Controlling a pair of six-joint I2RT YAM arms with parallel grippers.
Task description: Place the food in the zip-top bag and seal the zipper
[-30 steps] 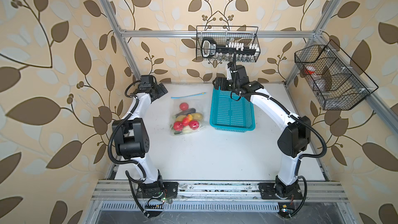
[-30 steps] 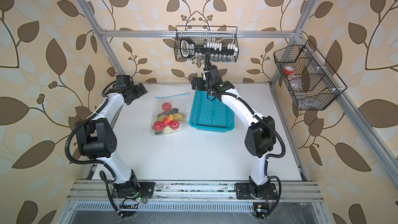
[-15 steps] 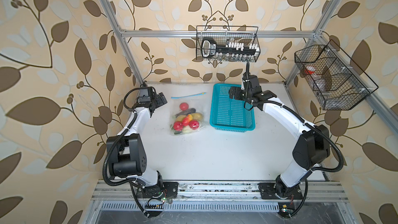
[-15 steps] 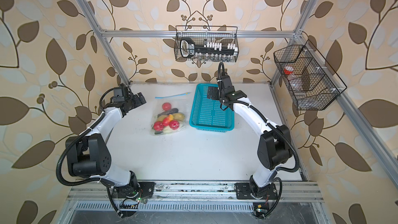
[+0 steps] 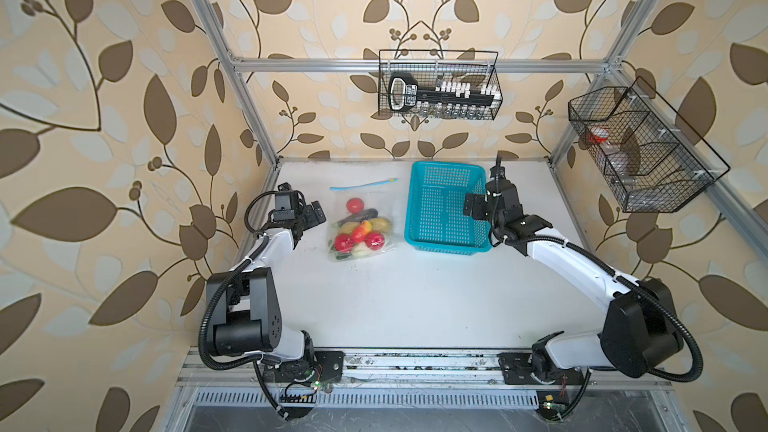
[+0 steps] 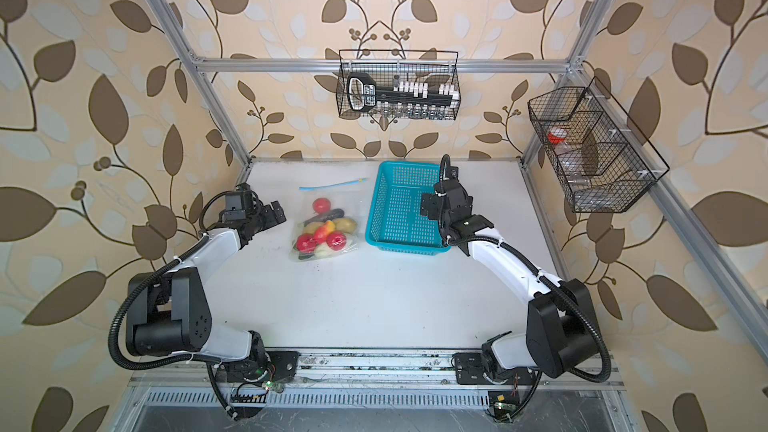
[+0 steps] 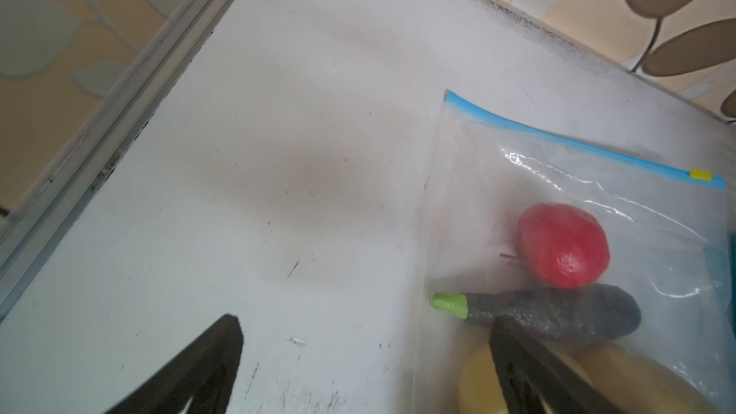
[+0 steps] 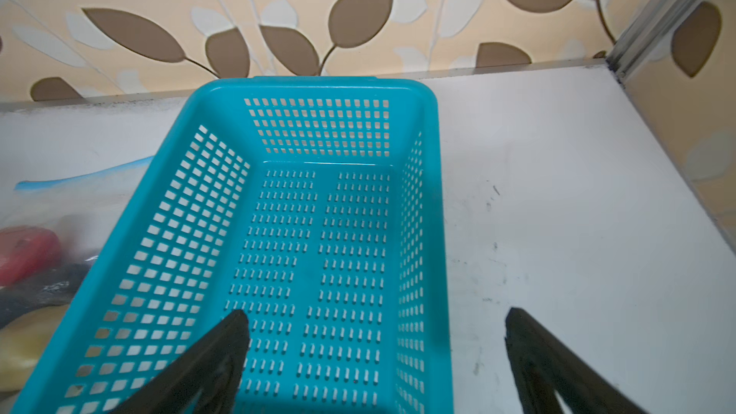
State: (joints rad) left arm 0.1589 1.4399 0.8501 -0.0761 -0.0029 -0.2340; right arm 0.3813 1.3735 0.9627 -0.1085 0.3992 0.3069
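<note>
Meanwhile, the food-filled bag (image 5: pixel 360 222) is lying on the surface (image 5: pixel 415 305) just beside the left end effector (image 5: pixel 314 214), which is gaping wide and empty. The right end effector (image 5: pixel 471 206), equally wide and empty, is hovering over the basket (image 5: pixel 446 164).

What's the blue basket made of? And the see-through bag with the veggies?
The basket looks like hard, smooth turquoise plastic: moulded walls with rows of little holes. The bag looks like thin, glossy clear plastic film: it wrinkles and shines.

Beige leaf-patterned walls (image 5: pixel 104 118); aluminium frame (image 5: pixel 316 65); white table (image 5: pixel 415 305); wire back basket (image 5: pixel 438 85) and side basket (image 5: pixel 648 160) hang off the frame
</note>
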